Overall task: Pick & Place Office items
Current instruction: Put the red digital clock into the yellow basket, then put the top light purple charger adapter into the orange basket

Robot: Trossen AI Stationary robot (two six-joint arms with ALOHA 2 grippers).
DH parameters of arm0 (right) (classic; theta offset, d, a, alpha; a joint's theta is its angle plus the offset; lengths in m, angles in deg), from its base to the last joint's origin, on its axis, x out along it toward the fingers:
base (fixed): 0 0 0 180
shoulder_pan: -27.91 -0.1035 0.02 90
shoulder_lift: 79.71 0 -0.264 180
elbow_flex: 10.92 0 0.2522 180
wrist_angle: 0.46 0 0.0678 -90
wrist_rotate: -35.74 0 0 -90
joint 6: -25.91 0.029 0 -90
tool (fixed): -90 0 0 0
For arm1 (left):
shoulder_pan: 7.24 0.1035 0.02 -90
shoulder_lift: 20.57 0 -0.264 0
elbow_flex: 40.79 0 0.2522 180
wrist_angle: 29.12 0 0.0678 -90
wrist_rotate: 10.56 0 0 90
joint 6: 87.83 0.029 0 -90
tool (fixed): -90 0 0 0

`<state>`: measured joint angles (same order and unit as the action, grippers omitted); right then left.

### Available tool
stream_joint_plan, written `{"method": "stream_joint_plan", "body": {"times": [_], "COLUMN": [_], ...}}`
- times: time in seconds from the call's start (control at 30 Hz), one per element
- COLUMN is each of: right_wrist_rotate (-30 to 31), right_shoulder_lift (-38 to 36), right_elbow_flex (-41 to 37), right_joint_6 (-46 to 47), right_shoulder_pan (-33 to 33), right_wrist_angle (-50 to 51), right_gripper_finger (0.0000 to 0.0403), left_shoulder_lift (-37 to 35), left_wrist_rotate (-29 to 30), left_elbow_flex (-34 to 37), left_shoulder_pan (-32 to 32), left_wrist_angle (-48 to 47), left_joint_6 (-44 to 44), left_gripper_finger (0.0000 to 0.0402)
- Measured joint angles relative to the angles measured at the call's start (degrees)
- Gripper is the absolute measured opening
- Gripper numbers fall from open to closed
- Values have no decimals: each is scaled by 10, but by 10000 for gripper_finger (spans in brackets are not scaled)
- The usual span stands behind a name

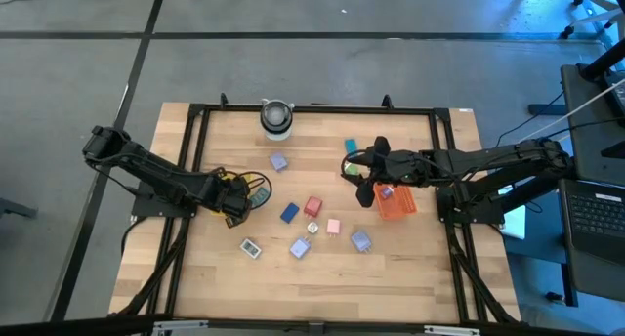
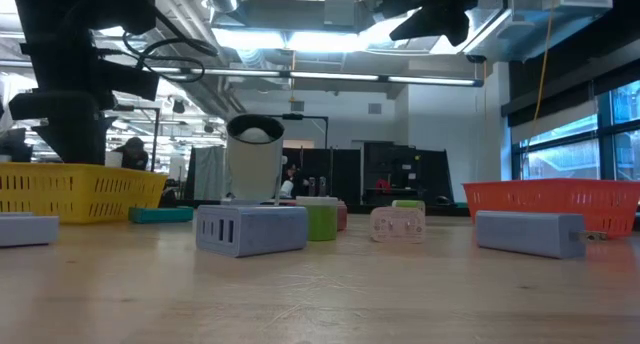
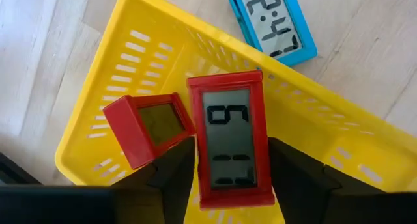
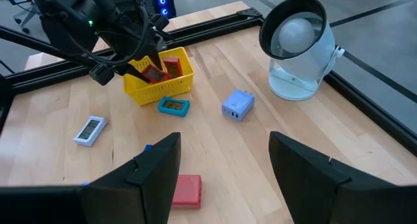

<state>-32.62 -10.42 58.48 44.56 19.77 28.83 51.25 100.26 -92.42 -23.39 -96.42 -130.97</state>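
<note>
My left gripper [image 3: 232, 149] points down into the yellow tray [image 3: 130, 68] at the table's left. It is closed on the sides of a red digital clock [image 3: 229, 113] that it holds face up above the tray's floor. A smaller red square piece [image 3: 148, 127] lies beside the clock. A blue clock [image 3: 273, 22] lies on the table just outside the tray. My right gripper [image 4: 225, 165] hangs open above the table's right half with nothing between its fingers. More office items lie scattered mid-table, among them a lavender block [image 1: 279, 162] and a white clock [image 1: 251, 247].
An orange-red tray [image 1: 398, 203] holding a lavender piece [image 1: 386, 191] sits under the right arm. A grey-white cylinder [image 1: 276, 118] stands at the far edge. Blue [image 1: 289, 213], red [image 1: 313, 206], pink [image 1: 333, 226], teal [image 1: 351, 146] and lavender [image 1: 361, 241] pieces lie between the trays.
</note>
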Motion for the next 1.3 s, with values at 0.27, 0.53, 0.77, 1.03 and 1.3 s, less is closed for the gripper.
{"method": "stream_joint_plan", "body": {"times": [0.27, 0.53, 0.77, 1.03, 1.3], "right_wrist_rotate": [0, -2, -2, 0, 19], "right_shoulder_lift": [0, 0, 0, 0, 0], "right_elbow_flex": [0, 0, 0, 0, 0], "right_joint_6": [0, -1, -9, -9, -8], "right_shoulder_pan": [0, -1, -17, -30, -49], "right_wrist_angle": [0, 0, 0, 0, 2], "right_gripper_finger": [233, 233, 233, 233, 233], "left_shoulder_lift": [0, 0, 0, 0, 27], "left_wrist_rotate": [-14, 13, 81, 148, 143], "left_elbow_flex": [0, -10, -96, -168, -169], "left_shoulder_pan": [0, 0, 0, 6, 60], "left_wrist_angle": [0, -11, -69, -27, 3], "left_joint_6": [10, 18, 119, 450, 727], "left_gripper_finger": [220, 221, 219, 219, 218]}}
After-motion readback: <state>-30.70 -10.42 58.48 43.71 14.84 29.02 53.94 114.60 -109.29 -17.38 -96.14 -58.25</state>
